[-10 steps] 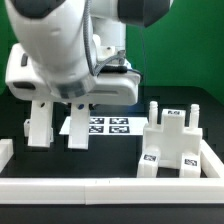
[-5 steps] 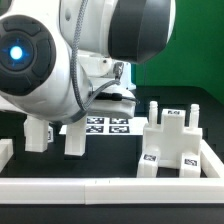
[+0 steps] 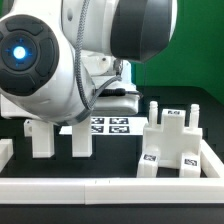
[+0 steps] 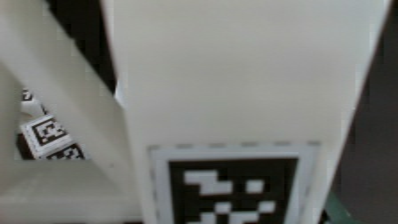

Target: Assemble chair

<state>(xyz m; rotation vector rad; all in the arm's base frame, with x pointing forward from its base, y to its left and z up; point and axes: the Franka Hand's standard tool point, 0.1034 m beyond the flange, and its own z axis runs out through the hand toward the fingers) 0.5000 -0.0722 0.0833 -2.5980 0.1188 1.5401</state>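
Of the claw I could tell little. Whether it stood wide, narrow or clamped on something I could not say, since the arm [image 3: 60, 70] hid it behind its big white body in the exterior view, and no fingers showed in the wrist view. What filled the wrist view was a white panel [image 4: 222, 80], very close and blurred. It carried a black-and-white tag [image 4: 231, 190] near one end, and a smaller tag [image 4: 50, 135] showed past its edge.

Nearest to me a low white rail [image 3: 110, 187] ran along the front of the black table [image 3: 115, 160] and turned back along the exterior view's right. Just inside that corner stood the chair's chunky block [image 3: 172, 142], resting on the table, with two pegs [image 3: 153, 110] pointing straight up and tags on its top and front faces.

Towards the exterior view's left, well apart from the block, two white legs [image 3: 80, 140] reached down side by side from under the arm, both upright. Their lower ends were at the table or just above it; I could not tell whether they touched.

A little further back, between the legs and the block, the marker board [image 3: 110, 126] lay flat. Over all of it loomed the arm, with a blue light [image 3: 20, 50] glowing on its side, and behind it hung a green backdrop [image 3: 190, 50].
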